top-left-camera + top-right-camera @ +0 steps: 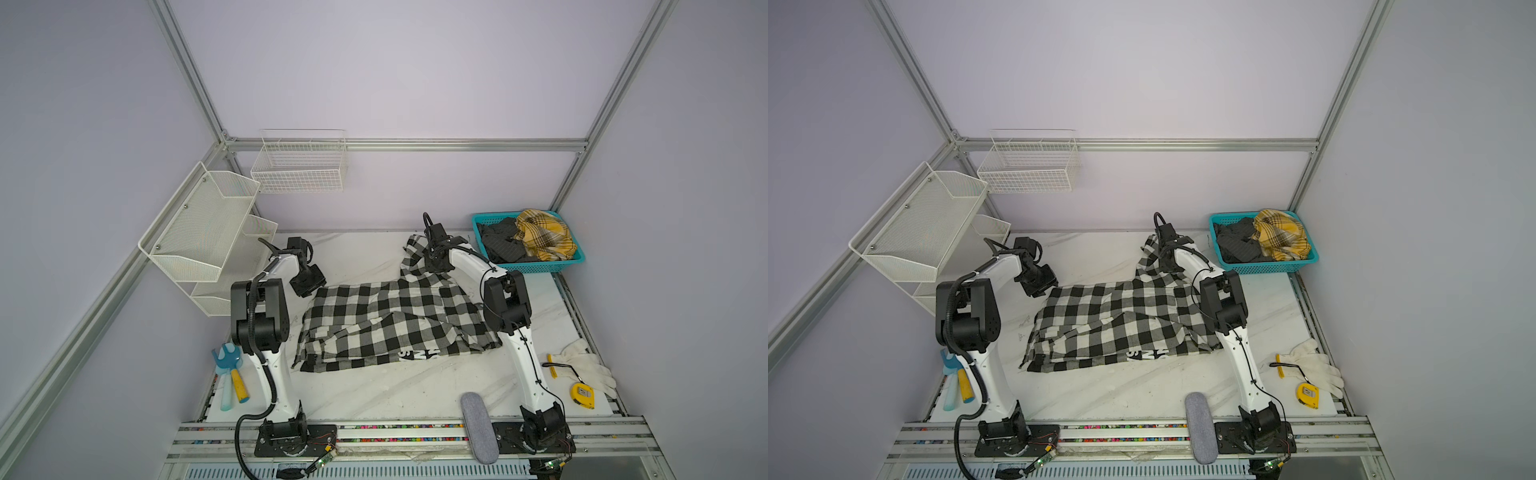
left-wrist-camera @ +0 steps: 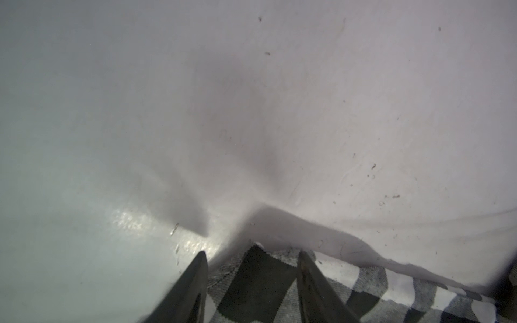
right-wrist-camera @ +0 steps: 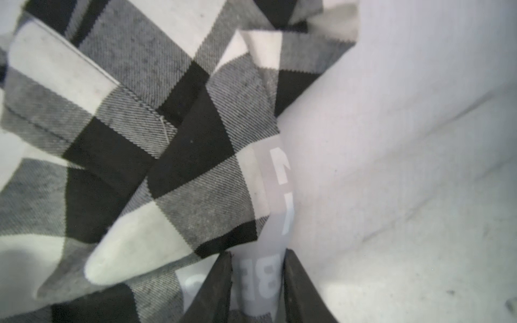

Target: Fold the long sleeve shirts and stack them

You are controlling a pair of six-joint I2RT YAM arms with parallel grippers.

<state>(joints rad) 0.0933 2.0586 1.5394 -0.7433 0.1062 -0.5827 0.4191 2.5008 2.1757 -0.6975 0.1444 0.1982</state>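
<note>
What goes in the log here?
step: fold check shirt | left gripper: open astride its corner | right gripper: closing on its lettered strip | basket: yellow shirt, grey shirt waiting

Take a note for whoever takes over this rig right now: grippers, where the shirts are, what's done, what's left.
Left gripper: open, astride the far left corner of the checked shirt.
Right gripper: closing on a lettered fold of that shirt, at the far right.
Checked shirt: spread on the table, rumpled.
Yellow shirt, grey garment: bunched in the basket.
Done: nothing stacked.
Left: fold this one, fold the others, stack.
</note>
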